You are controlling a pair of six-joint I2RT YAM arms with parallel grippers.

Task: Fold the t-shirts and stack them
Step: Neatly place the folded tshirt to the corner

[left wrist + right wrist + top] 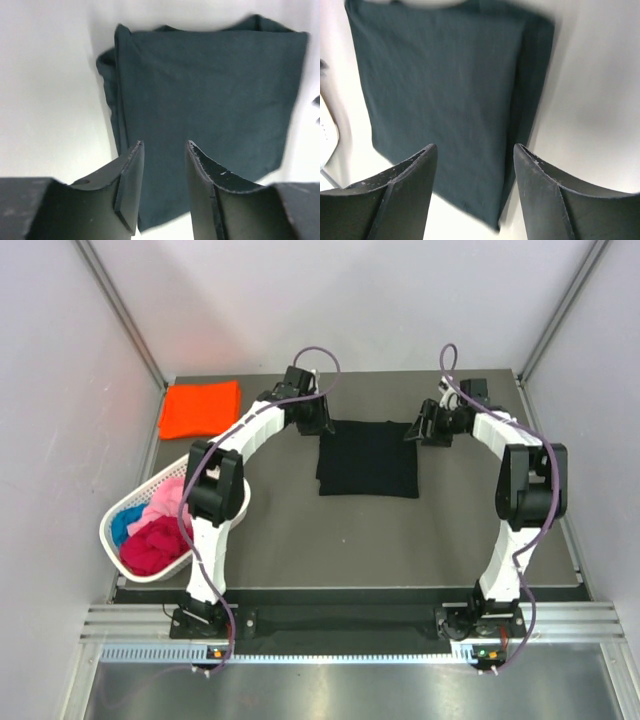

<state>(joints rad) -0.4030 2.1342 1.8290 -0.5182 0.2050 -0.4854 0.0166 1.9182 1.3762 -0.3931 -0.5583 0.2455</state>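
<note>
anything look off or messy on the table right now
Nothing spilled or damaged. Only the black t-shirt looks slightly untidy: its under-layers bunch out unevenly along one side edge.

Black t-shirt [367,460]; orange t-shirt [200,408] (plain)

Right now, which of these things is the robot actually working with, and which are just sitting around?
Part of the job:
black t-shirt, folded, mid-table
orange t-shirt, folded, far left corner
pink t-shirt, magenta t-shirt and blue t-shirt, crumpled in the white basket

Just there:
white basket, only holding shirts
table
</note>
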